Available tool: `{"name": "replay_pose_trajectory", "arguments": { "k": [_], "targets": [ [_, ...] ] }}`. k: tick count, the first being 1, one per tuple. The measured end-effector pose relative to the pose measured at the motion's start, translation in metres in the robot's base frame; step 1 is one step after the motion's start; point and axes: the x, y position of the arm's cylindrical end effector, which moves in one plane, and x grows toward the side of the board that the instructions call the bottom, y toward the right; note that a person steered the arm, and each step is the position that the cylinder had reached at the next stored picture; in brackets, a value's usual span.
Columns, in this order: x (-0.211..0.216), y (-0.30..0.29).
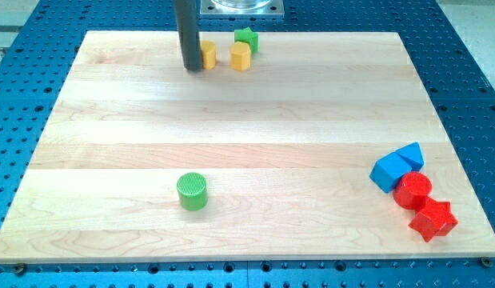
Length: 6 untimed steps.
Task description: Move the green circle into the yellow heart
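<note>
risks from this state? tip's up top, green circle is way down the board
1. My tip sits against a yellow block at the view's top, hiding part of it; moving off could knock it.
2. Two yellow blocks sit close together; which is the heart is hard to tell, so the other yellow block might be targeted.
3. The green circle has a long push ahead and may slip off the tip.

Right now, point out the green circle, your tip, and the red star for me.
green circle (pixel 192 190): camera view, on its ribbed top face.
my tip (pixel 192 68): camera view, the rod's very end.
red star (pixel 433 220): camera view, on its top face.
</note>
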Motion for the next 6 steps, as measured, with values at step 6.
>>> {"name": "replay_pose_trajectory", "arguments": {
  "k": [6],
  "targets": [
    [0.310, 0.030]
  ]
}}
